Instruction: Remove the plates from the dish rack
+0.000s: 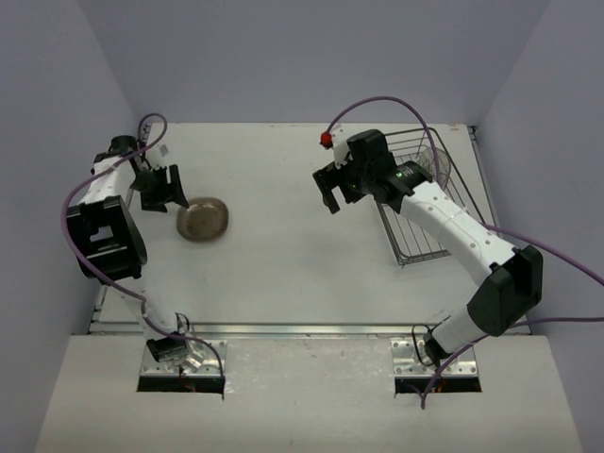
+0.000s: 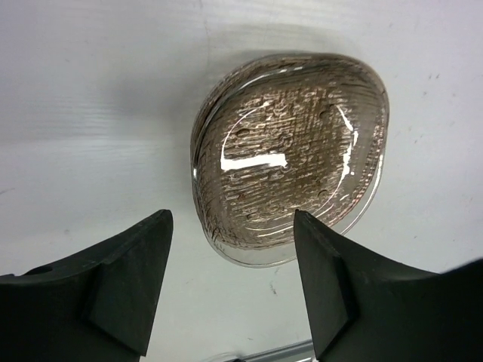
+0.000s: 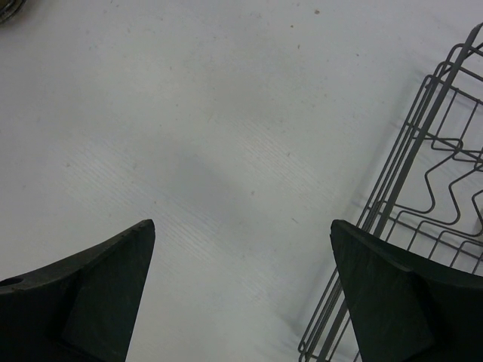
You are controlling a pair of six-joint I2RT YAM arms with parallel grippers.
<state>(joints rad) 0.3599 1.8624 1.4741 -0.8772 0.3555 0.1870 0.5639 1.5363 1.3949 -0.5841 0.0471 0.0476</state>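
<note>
Top view showed plates (image 1: pixel 203 219) stacked on the desk (image 1: pixel 283 274). My left claw (image 2: pixel 232 220) and right claw (image 3: pixel 241 226) were spread. The rack (image 1: pixel 415 247) maybe held one more.

One dish rack (image 1: pixel 392 231) on the right, and one pile of plates (image 1: pixel 203 219) on the table (image 1: pixel 283 264): a smoky brown one on top with at least one clear one under it, exact number too close to call. What looks like one more clear plate (image 1: pixel 436 162) sits in the rack, and there are two grippers in play: left gripper (image 1: pixel 168 200), right gripper (image 1: pixel 332 200).
</note>
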